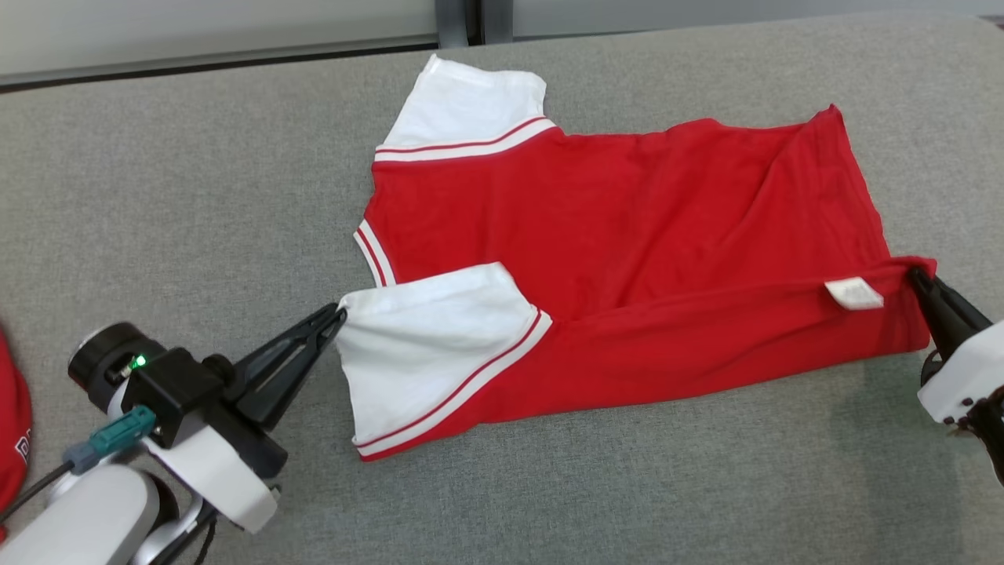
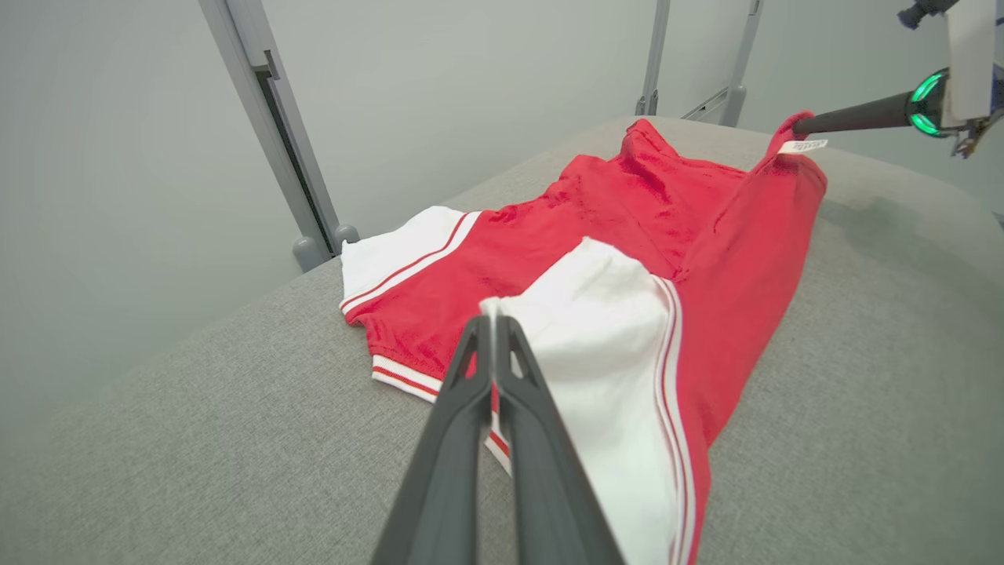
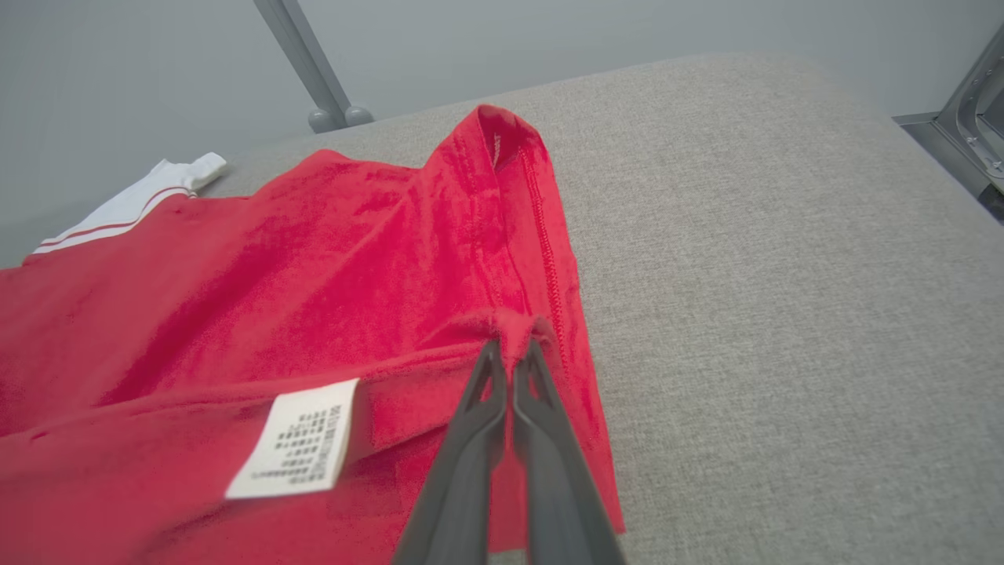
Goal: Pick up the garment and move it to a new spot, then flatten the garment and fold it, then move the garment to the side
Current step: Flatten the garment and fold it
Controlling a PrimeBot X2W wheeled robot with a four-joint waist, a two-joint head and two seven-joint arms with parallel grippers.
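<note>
Pinched the corner of the near white sleeve [image 1: 423, 337] with the left gripper [image 1: 339, 314], closest in at the lower left, jaws shut tight on the cloth. Noted a sliver of other red cloth [image 1: 12, 424] at the far left edge, well apart from the rest. Found the shirt [image 1: 627, 227] spread across the middle of the grey surface [image 1: 157, 196], collar end to the left, hem to the right. Judged the pick-up, the move and most of the flattening done, and the first lengthwise fold nearly done, with the near long edge held between both grippers and folded well over the body. Left to do, by that reading: let go of that edge, finish the folding, then shift the shirt aside. Saw a red body with broad soft creases near the hem, a far sleeve [image 1: 463, 102] lying flat with its red-striped cuff, a striped neckline at the left, and a small white label [image 1: 853, 293] turned outward on the lifted edge. Clamped the near hem corner with the right gripper [image 1: 914, 273], jaws likewise closed on cloth, at the far right.
</note>
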